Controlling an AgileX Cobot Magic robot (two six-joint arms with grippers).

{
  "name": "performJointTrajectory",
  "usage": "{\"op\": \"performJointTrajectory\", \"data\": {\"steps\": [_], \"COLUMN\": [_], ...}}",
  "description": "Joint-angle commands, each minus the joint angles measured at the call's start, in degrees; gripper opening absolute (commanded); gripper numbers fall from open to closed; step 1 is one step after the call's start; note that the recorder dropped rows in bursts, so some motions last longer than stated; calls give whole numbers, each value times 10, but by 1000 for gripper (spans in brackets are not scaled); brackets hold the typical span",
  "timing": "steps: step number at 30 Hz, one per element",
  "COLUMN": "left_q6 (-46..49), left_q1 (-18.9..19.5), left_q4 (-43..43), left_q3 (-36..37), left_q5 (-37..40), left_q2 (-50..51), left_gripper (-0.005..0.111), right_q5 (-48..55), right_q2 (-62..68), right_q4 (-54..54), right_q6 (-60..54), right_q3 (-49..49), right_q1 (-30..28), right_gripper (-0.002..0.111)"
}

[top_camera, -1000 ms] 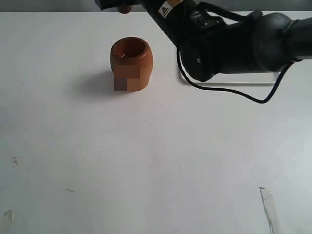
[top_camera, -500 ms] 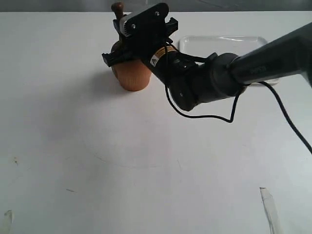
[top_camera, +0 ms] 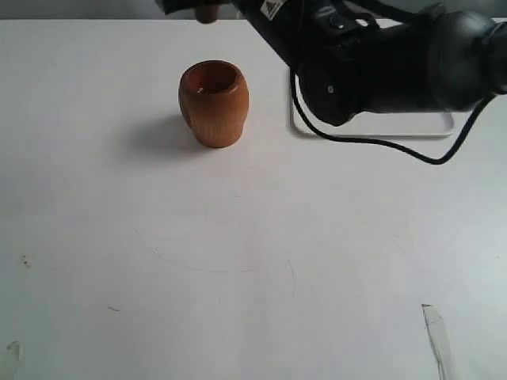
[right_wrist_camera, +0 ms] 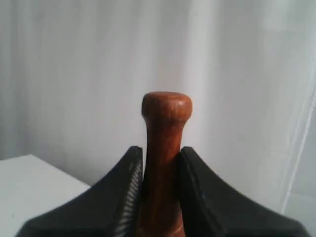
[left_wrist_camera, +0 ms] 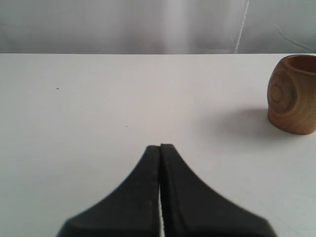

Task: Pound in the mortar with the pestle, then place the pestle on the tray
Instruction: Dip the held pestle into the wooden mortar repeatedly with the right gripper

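Note:
The orange-brown mortar (top_camera: 214, 103) stands upright on the white table, its hollow showing; it also appears as the mortar (left_wrist_camera: 293, 94) in the left wrist view. My right gripper (right_wrist_camera: 161, 153) is shut on the pestle (right_wrist_camera: 165, 148), whose knob sticks out past the fingertips. In the exterior view only the pestle's thick end (top_camera: 207, 13) peeks in at the top edge, well above the mortar. The white tray (top_camera: 380, 125) lies to the right of the mortar, mostly hidden behind the right arm. My left gripper (left_wrist_camera: 160, 148) is shut on nothing, low over the table, away from the mortar.
The right arm (top_camera: 380, 55) and its black cable (top_camera: 372, 142) span the upper right of the exterior view. A strip of clear tape (top_camera: 437, 336) lies near the front right of the table.
Half a second ago the pestle was down in the mortar. The right gripper has since lifted it up and out, to the top edge of the view, as one second ago.

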Motion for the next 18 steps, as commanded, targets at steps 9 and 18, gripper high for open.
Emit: {"op": "performJointTrajectory", "data": {"steps": [9, 18], "left_q6": [-5, -5], "left_q1": [-4, -4], "left_q4": [-4, -4], "left_q3": [0, 0], "left_q5": [-2, -2], "left_q2": [-1, -1], "left_gripper": [0, 0], "right_q5": [-14, -32], "right_q2": [175, 17], "right_q4": [-4, -9], "right_q6": [33, -6], "right_q3": [3, 3], "right_q1": [-4, -4], "right_gripper": [0, 0]}}
